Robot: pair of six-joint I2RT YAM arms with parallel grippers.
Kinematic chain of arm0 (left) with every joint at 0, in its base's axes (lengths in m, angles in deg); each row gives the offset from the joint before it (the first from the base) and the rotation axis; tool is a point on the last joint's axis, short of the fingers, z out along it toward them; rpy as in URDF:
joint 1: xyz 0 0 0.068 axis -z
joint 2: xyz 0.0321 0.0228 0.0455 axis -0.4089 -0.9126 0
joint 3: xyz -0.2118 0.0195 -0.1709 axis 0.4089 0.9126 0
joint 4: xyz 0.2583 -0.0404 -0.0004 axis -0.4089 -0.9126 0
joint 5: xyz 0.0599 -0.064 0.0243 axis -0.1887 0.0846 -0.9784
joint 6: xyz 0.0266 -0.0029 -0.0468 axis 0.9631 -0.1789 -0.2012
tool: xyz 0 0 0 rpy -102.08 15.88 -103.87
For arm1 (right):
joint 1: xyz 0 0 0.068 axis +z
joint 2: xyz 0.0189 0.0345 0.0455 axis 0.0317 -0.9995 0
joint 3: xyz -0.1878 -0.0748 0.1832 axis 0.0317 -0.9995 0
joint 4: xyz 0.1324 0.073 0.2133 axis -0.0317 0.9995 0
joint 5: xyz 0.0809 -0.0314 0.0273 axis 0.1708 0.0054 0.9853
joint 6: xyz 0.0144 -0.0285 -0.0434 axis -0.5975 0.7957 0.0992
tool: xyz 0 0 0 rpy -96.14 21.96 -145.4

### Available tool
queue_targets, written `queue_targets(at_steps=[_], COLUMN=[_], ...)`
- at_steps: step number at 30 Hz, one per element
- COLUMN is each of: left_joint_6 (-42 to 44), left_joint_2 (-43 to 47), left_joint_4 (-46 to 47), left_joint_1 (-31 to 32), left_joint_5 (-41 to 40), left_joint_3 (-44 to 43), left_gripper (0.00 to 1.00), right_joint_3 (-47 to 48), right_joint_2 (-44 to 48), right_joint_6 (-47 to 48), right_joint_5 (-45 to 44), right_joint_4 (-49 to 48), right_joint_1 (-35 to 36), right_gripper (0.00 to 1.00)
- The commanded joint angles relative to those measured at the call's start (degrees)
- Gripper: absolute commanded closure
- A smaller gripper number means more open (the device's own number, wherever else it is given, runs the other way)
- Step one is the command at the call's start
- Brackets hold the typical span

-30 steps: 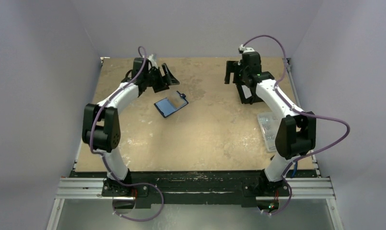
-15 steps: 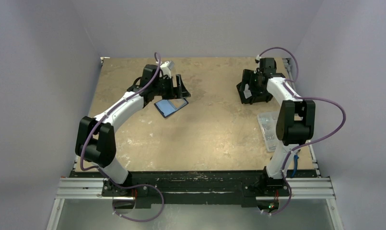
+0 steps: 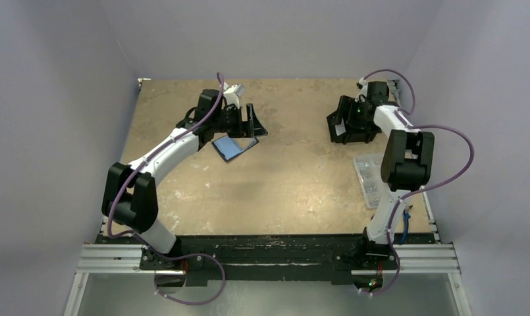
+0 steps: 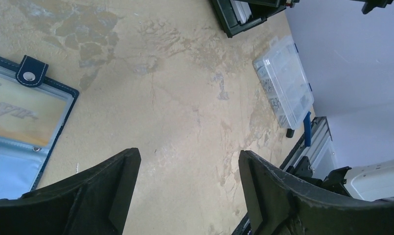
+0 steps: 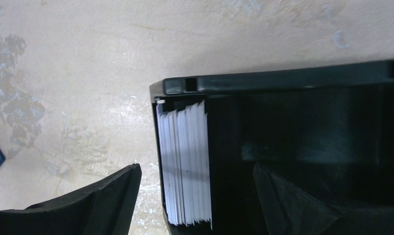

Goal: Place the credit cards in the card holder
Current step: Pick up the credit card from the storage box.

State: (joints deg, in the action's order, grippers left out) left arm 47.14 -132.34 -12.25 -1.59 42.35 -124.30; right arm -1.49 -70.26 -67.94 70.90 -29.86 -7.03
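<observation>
We've got the left claw (image 4: 187, 164) spread wide with nothing in it. The card holder (image 3: 234, 146) lies unfolded on the table (image 3: 282, 191) at its 7 o'clock. At the table's 2 o'clock, our right claw (image 5: 195, 171) gapes wide and empty over the black box (image 5: 283, 81) and its stack of cards (image 5: 185, 166).

The left arm (image 3: 166, 146) and right arm (image 3: 395, 122) share white tubular links between blocky black joint housings. A purple cable (image 3: 473, 153) loops loosely off each. In the wrist views, the fingers (image 4: 94, 196) are matte black, wedge-shaped, faintly scuffed.
</observation>
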Motion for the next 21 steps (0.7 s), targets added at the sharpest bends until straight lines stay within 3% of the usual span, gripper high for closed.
queue_targets(at_steps=[1,21], left_joint_6=[-0.5,-0.5], left_joint_2=[2.5,2.2], left_joint_4=[2.7,2.9], left_joint_1=[0.1,0.1], left_joint_5=[1.8,1.9], left_joint_3=[0.6,0.8], left_gripper=[0.21,0.21], right_joint_3=[2.7,-2.1], right_joint_2=[-0.9,3.6], right_joint_6=[0.6,-1.8], right_joint_5=[4.9,11.5], right_joint_4=[-0.6,-5.0], right_joint_1=[0.6,0.6], right_gripper=[0.05,0.20])
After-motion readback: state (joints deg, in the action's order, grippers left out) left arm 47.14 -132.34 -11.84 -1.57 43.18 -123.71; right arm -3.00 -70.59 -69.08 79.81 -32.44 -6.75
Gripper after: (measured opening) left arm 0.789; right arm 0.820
